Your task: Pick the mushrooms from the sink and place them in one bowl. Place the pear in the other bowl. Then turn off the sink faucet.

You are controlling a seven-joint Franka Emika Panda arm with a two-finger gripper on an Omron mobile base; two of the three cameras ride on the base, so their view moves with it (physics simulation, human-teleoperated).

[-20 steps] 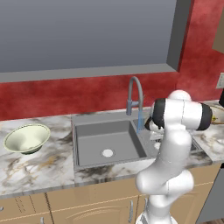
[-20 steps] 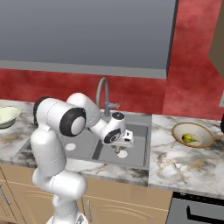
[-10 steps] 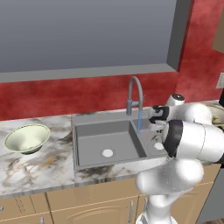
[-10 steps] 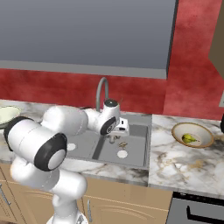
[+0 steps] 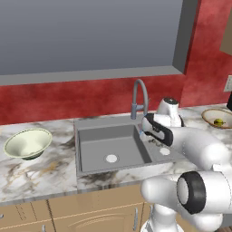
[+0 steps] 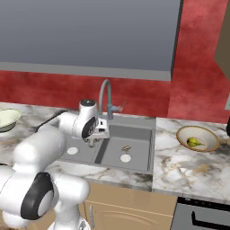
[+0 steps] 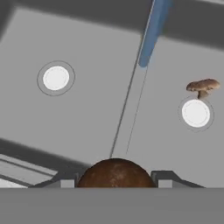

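Observation:
My gripper (image 7: pixel 114 178) is shut on a brown-capped mushroom (image 7: pixel 114 169), held above the divider of the grey sink (image 7: pixel 87 118). In the base views the gripper (image 6: pixel 92 138) hangs over the sink (image 6: pixel 134 134) beside the faucet (image 6: pixel 106 95). A second mushroom (image 7: pixel 202 86) lies in the right basin beside its white drain (image 7: pixel 195 112); it is the mushroom (image 6: pixel 126 148) in the right base view. The pear (image 6: pixel 194 142) sits in the tan-rimmed bowl (image 6: pixel 207 144) on the right counter. The pale green-white bowl (image 5: pixel 27 143) stands on the left counter.
A blue stream of water (image 7: pixel 151 33) falls from the faucet (image 5: pixel 140 97). The left basin has its own white drain (image 7: pixel 56 78). Marble counter (image 5: pixel 41 174) runs on both sides of the sink, with a red wall behind.
The arm has swung round, and the hand has risen out of the right basin and moved left toward the sink's divider with the mushroom in its grip.

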